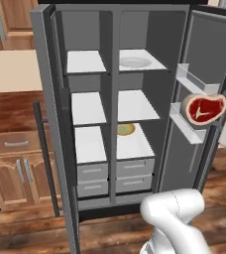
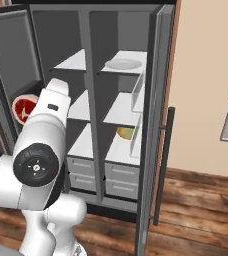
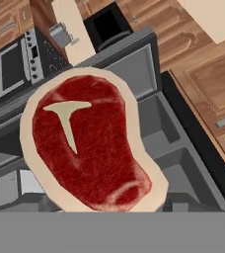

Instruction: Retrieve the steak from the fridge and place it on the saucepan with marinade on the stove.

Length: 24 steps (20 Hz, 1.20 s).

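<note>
With fridge point(image 1: 135, 208) open, 1 steak point(image 1: 203, 109), 4 drawers point(image 1: 135, 167)

The fridge point(image 1: 112, 30) stands with both doors open, white shelves and grey drawers showing. The steak point(image 1: 204, 108), red with a pale fatty rim and a T-shaped bone mark, is held in the gripper.

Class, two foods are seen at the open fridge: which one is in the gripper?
The steak, red with a pale rim, in the gripper; the yellowish round food lies on an inner shelf.
</note>
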{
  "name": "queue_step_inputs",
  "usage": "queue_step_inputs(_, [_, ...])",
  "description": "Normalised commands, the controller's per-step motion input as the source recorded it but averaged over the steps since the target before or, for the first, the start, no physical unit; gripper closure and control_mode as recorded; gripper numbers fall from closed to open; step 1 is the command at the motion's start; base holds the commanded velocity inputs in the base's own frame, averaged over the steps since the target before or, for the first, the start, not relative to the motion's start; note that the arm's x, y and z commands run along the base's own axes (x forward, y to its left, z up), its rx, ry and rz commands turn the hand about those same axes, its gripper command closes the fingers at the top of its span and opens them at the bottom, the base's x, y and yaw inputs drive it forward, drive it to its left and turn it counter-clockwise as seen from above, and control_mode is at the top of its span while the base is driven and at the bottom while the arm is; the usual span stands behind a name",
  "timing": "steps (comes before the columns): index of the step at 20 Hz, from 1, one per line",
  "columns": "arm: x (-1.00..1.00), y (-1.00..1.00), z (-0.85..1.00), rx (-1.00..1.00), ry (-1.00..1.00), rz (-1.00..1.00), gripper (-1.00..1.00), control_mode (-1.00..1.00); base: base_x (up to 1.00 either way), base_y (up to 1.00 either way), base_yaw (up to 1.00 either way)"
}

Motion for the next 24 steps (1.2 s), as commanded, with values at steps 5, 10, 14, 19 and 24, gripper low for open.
queue_step_inputs(5, [0.0,0.0,0.0,0.0,0.0,0.0,1.0,1.0,-1.0,0.63,0.25])
queue_step_inputs(10, [0.0,0.0,0.0,0.0,0.0,0.0,1.0,1.0,-0.99,0.43,0.53])
queue_step_inputs(14, [0.0,0.0,0.0,0.0,0.0,0.0,1.0,1.0,-0.8,0.23,0.68])
queue_step_inputs(19, [0.0,0.0,0.0,0.0,0.0,0.0,1.0,1.0,-0.66,0.13,0.73])
queue_step_inputs(24, [0.0,0.0,0.0,0.0,0.0,0.0,1.0,1.0,-0.63,0.17,0.74])
